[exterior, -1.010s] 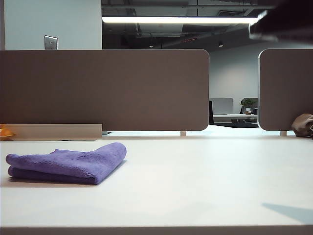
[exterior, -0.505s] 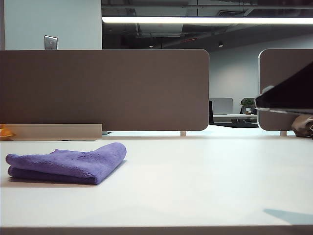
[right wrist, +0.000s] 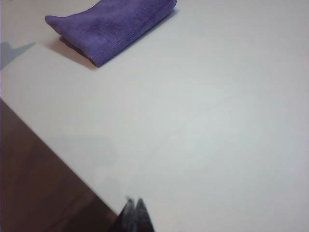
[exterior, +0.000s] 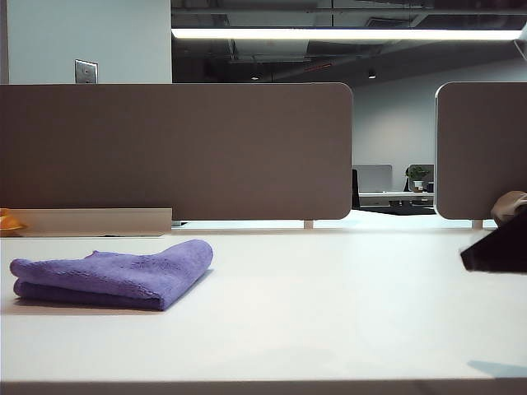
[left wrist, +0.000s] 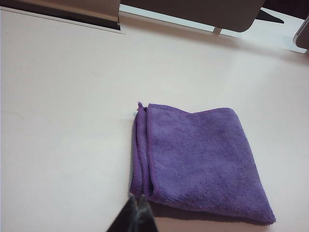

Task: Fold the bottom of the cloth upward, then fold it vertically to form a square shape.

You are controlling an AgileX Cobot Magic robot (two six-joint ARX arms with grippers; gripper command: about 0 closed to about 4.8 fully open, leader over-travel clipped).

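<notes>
The purple cloth lies folded into a thick square pad on the left of the white table. The left wrist view looks down on the cloth, its stacked hems along one side. My left gripper is shut and empty, its tips hanging just off the cloth's near corner, above the table. My right gripper is also shut and empty, over the table's front edge, far from the cloth. In the exterior view a dark part of the right arm shows at the right border.
Brown partition panels stand along the back of the table. A small brown-grey lumpy object sits at the back right. A low beige strip with something orange at its end runs along the back left.
The dark right arm has dropped from the top right corner of the exterior view to just above the table at the right edge. The cloth has not moved.
</notes>
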